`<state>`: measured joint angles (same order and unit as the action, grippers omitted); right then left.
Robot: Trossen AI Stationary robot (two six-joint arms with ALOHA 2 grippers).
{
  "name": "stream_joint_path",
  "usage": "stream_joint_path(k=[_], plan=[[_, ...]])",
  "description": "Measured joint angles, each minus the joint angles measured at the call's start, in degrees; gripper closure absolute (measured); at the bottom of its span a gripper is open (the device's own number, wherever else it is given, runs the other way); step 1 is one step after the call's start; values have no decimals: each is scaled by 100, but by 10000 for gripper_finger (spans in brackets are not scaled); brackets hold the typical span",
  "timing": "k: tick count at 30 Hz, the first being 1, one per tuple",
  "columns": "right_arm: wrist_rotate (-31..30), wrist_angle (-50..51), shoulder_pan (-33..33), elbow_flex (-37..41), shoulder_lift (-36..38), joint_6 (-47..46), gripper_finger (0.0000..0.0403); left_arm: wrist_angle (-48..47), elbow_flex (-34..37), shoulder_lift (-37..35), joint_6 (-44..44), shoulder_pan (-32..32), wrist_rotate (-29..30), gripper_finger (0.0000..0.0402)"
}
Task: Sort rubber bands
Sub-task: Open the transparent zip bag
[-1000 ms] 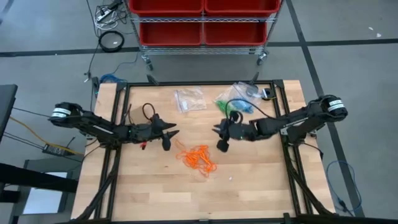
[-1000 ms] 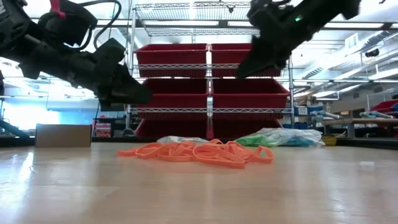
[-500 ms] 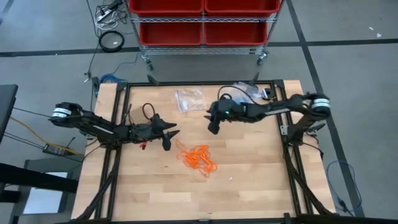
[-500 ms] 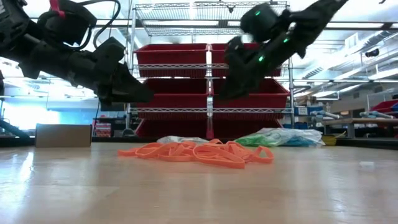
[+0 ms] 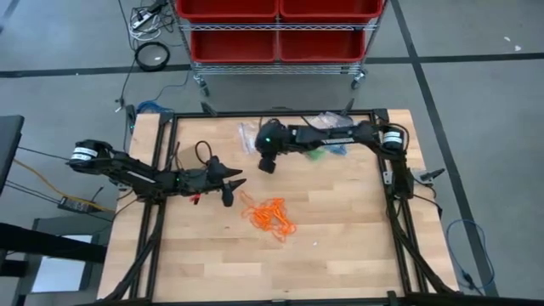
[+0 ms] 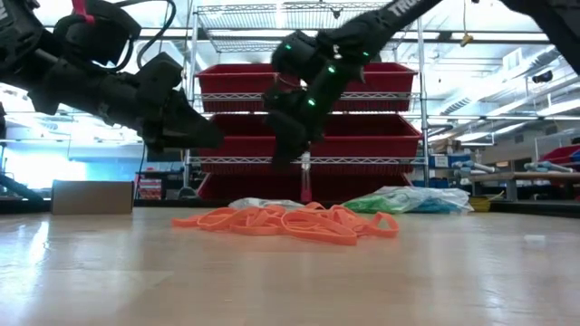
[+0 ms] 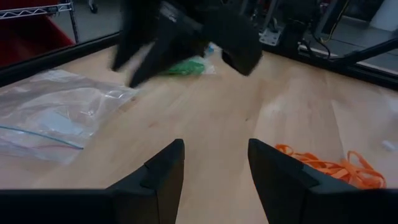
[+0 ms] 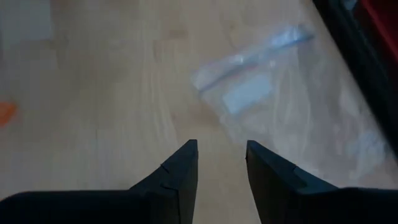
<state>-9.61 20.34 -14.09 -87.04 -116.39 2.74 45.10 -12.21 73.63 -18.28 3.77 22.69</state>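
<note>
Reaching across the upper centre of the high view, right gripper (image 5: 265, 163) hung above a clear bag (image 5: 252, 136), fingers parted, empty, probably to fetch it. Orange rubber bands (image 5: 272, 216) lay heaped at centre. Left gripper (image 5: 231, 189) waited centre-left, open, holding nothing.

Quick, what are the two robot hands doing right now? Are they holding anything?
Left gripper: open, holding nothing, hovering beside the orange rubber bands.
Right gripper: open, holding nothing, above the clear bag.
</note>
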Motion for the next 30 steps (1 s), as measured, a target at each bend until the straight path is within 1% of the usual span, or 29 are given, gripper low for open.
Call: stream_joint_path(k=[4,6,8,10,12,16,23,30], plan=[[202,199,-234,-686,-253,-65,279,-35,0,2,0,0,-53,216],[545,382,-414,-919,-373,-236,280,-39,0,2,0,0,-100,216],[1043,425,-634,-1056,-481,-514,280,-40,3,2,0,0,-142,216],[1313,496,-801,-1116,-634,-678,280,-32,1,2,0,0,-174,216],[1372,699,-940,-1119,-733,-710,280,-39,1,2,0,0,-201,216],[1564,750,-1065,-1126,-836,-825,281,-42,1,2,-1,2,-235,216],[1574,842,-1022,-1125,-930,-858,281,30,3,2,9,2,-230,216],[1412,1122,-1034,-1126,-958,-879,280,61,3,2,-24,2,-239,216]])
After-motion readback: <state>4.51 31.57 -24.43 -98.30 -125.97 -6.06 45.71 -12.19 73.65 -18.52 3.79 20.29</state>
